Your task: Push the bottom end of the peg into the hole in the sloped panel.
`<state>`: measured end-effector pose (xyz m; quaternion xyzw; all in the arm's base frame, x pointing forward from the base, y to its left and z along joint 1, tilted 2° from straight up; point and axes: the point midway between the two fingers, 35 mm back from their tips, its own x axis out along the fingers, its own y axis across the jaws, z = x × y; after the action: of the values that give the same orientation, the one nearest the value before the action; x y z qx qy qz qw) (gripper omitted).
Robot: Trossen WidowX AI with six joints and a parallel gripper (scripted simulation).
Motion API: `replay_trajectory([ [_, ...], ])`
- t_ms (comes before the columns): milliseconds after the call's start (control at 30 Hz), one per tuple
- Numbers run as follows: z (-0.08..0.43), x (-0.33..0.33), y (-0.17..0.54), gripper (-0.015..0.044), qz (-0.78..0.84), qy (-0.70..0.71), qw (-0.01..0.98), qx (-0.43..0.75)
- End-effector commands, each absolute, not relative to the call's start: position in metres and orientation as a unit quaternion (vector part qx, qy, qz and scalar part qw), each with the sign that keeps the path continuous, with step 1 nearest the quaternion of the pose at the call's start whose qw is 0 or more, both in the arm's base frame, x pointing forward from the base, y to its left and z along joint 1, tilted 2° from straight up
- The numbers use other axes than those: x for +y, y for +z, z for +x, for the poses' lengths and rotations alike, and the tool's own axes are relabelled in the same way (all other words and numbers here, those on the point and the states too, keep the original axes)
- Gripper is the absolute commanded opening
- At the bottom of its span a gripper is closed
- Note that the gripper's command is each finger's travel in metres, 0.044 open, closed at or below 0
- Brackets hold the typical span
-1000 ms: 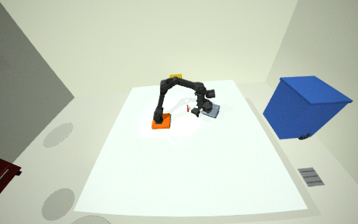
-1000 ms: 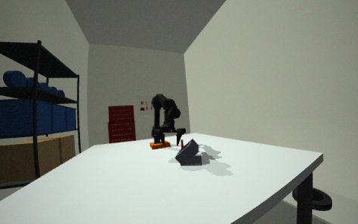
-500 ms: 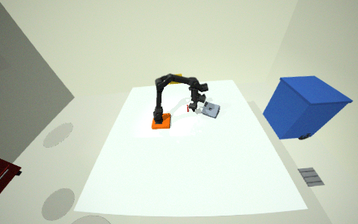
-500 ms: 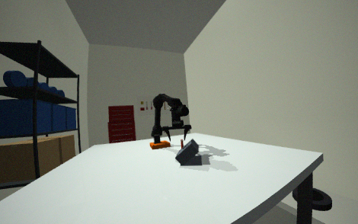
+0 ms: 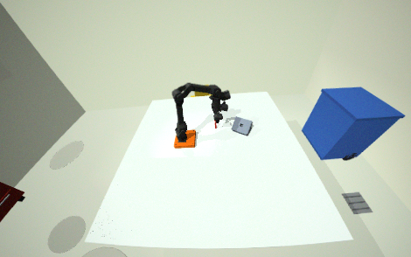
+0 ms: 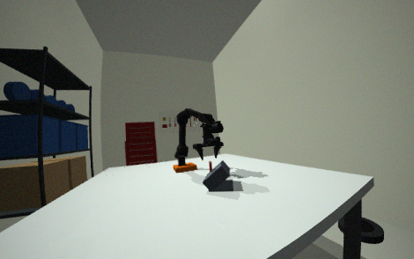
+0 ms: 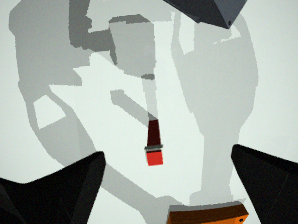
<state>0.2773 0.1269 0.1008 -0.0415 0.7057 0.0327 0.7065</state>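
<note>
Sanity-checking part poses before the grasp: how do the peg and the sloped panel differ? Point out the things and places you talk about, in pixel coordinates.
The slim red square-ended peg (image 5: 215,125) (image 6: 210,166) (image 7: 154,158) stands upright; the blue-grey sloped panel (image 5: 246,128) (image 6: 217,176) (image 7: 212,9) leans. The peg is narrow, the panel broad and blocky. The peg is red, the panel blue-grey with a hole in its face. Both rest on the white table (image 5: 205,197) (image 6: 153,216) (image 7: 280,115).
</note>
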Motion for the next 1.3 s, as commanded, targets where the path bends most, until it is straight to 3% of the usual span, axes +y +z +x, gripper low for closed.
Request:
replay_trajectory([
  [0, 0.266, 0.135, 0.105, 0.044, -0.066, 0.064, 0.705, 0.704],
  [1267, 0.265, 0.136, 0.052, 0.044, -0.069, 0.067, 0.704, 0.704],
])
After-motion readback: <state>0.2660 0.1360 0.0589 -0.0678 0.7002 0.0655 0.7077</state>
